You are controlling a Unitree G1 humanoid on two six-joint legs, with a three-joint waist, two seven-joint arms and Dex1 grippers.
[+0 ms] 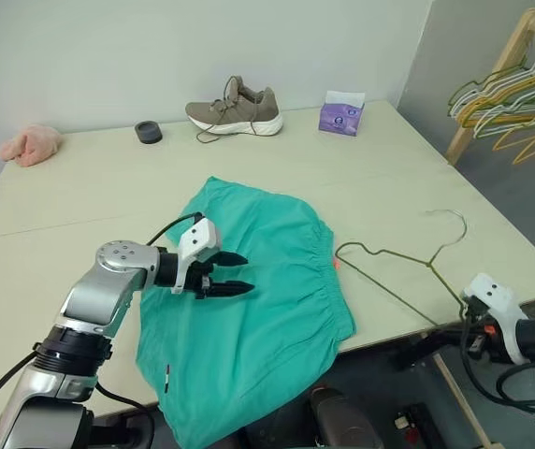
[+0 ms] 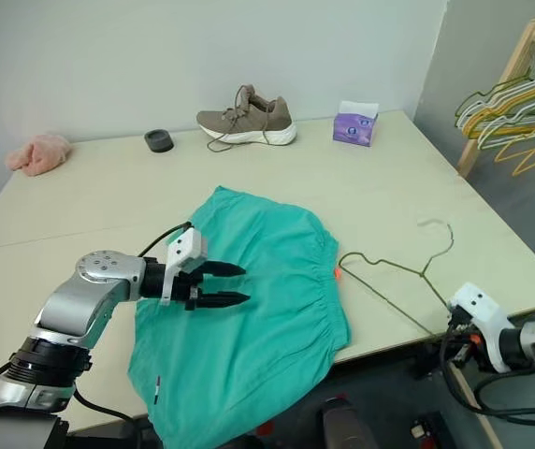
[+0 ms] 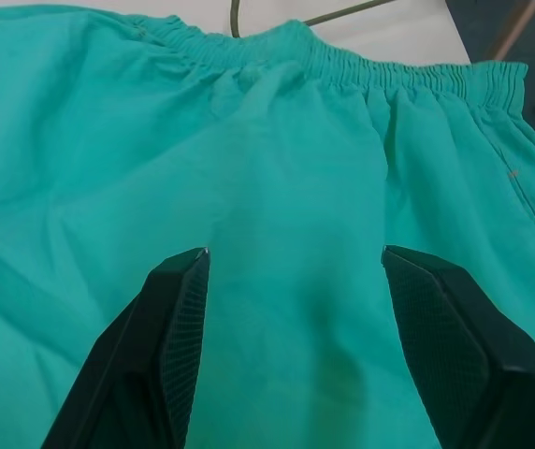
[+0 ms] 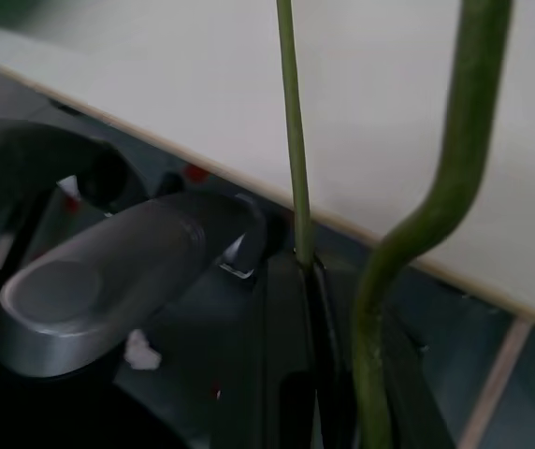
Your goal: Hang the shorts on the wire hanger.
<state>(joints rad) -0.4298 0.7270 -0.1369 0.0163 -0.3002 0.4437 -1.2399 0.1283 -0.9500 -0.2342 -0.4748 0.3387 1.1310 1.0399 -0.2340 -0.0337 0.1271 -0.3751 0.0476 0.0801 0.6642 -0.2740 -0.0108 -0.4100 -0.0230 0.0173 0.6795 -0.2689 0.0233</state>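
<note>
The teal-green shorts (image 1: 258, 318) lie spread flat on the pale table (image 1: 90, 196), waistband toward the right, with one leg hanging over the front edge. My left gripper (image 1: 246, 273) hovers just over the middle of the shorts, open, with nothing between its fingers (image 3: 179, 318). The wire hanger (image 1: 394, 271) lies on the table to the right of the waistband, hook pointing away. My right gripper (image 1: 471, 325) sits at the table's front right edge, shut on the hanger's near corner. In the right wrist view the thin wire (image 4: 291, 140) runs into the closed fingers.
Along the far edge of the table are a grey-brown shoe (image 1: 236, 108), a purple tissue box (image 1: 342, 114), a small black round object (image 1: 149, 132) and a pink cloth lump (image 1: 31, 145). A wooden rack with several coloured hangers (image 1: 515, 89) stands beyond the right side.
</note>
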